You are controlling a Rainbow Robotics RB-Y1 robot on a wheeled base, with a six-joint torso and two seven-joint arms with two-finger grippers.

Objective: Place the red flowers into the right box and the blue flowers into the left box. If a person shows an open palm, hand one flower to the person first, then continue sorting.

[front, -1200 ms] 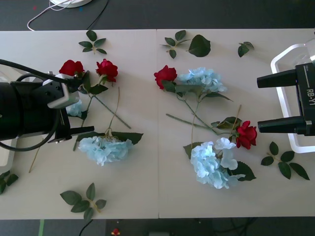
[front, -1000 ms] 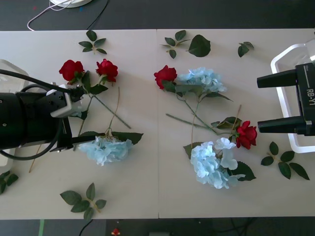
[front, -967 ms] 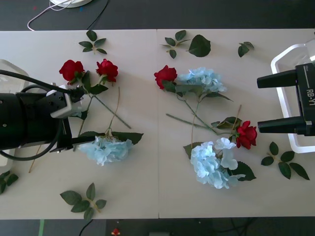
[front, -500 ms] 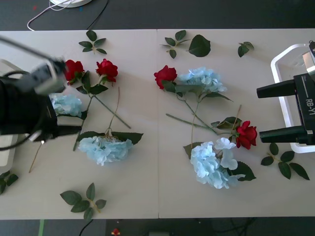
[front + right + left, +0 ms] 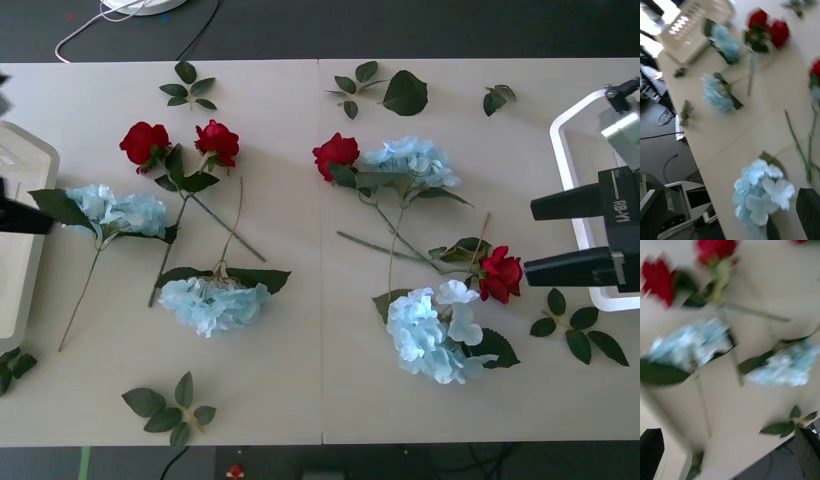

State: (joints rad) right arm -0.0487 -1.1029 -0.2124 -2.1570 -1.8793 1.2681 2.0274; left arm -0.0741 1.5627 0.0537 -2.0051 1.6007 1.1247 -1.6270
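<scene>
Four red flowers lie on the table: two side by side at the back left (image 5: 145, 140) (image 5: 218, 140), one mid-table (image 5: 337, 152), one at the right (image 5: 500, 272). Four blue flowers lie among them: beside the left box (image 5: 120, 212), front left (image 5: 215, 303), centre (image 5: 410, 160) and front right (image 5: 435, 335). The left box (image 5: 18, 250) stands at the table's left edge, the right box (image 5: 572, 200) at its right edge. My left gripper (image 5: 730, 450) is open and holds nothing; one dark finger (image 5: 22, 216) shows beside the left box. My right gripper (image 5: 560, 237) hovers open before the right box, just right of the red flower there.
Loose green leaf sprigs are scattered around: back left (image 5: 188, 88), back centre (image 5: 385, 88), back right (image 5: 497, 98), front left (image 5: 172, 405) and front right (image 5: 575, 330). White cables (image 5: 120, 15) lie on the dark floor beyond the table.
My left arm has drawn back to the left, off the table's middle, uncovering the blue flower by the left box. My right gripper has shifted slightly right and toward the front.
</scene>
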